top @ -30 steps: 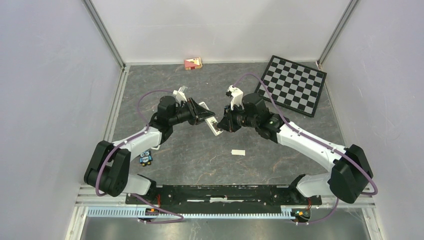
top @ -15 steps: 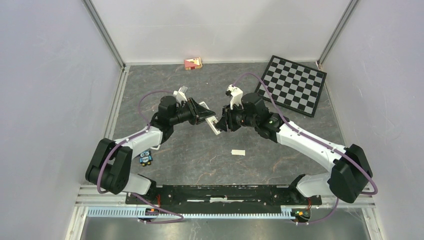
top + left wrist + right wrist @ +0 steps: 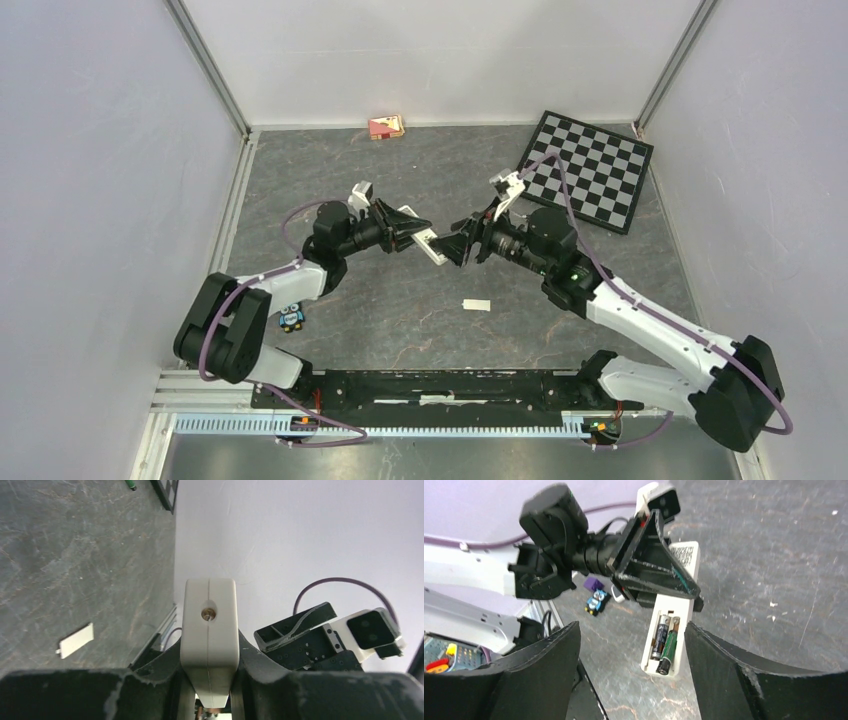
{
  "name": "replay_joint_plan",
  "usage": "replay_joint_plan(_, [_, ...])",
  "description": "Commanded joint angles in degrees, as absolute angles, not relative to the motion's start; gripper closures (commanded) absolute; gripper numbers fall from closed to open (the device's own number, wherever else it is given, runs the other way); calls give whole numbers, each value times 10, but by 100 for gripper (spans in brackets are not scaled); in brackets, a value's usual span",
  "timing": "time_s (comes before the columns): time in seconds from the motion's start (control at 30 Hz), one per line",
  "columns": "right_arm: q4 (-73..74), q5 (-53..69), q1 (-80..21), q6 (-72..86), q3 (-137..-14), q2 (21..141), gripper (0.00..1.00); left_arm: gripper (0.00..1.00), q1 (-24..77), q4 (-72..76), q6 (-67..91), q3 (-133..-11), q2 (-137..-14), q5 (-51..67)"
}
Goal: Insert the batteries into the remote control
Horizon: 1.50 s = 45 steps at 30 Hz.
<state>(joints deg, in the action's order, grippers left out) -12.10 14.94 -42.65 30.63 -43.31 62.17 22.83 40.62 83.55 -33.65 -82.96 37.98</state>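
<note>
Now: your left end effector (image 3: 412, 234) clamps narrow on slim white plastic remote control (image 3: 670, 639), mid-air. Two dark cylindrical batteries (image 3: 664, 641) lie side by side in open bay, along remote's long axis. Your right end effector (image 3: 452, 246) wide, empty, facing remote's free end.

— The arms?
— White links, black joints on left arm (image 3: 285, 283) and right arm (image 3: 650, 320), a purple cable (image 3: 340, 579) along each
— Tips?
— The left gripper (image 3: 420, 233) and right gripper (image 3: 455, 243): black wedges

Robotics lab test cell: white enclosure walls (image 3: 440, 60), aluminium framing (image 3: 210, 65), checkerboard calibration board (image 3: 585, 170).
</note>
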Motion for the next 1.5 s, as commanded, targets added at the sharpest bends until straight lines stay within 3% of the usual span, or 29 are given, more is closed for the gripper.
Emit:
replay_joint_plan(0.0, [-186, 99, -428, 337, -420, 593, 18, 98, 225, 481, 928, -321, -786, 364])
replay_joint_plan(0.27, [-410, 47, -428, 454, -286, 545, 7, 98, 239, 519, 1035, -288, -726, 297])
replay_joint_plan(0.4, [-456, 53, -428, 467, -286, 556, 5, 98, 244, 452, 1008, -303, -684, 282])
replay_joint_plan(0.63, [-520, 62, -428, 519, -276, 580, 5, 98, 247, 466, 1016, -302, -672, 276])
replay_joint_plan(1.37, [-463, 81, -429, 560, -306, 633, 26, 98, 258, 471, 1009, -305, -665, 275])
replay_joint_plan(1.47, [-409, 78, -429, 552, -329, 643, 34, 98, 261, 481, 1013, -304, -666, 274])
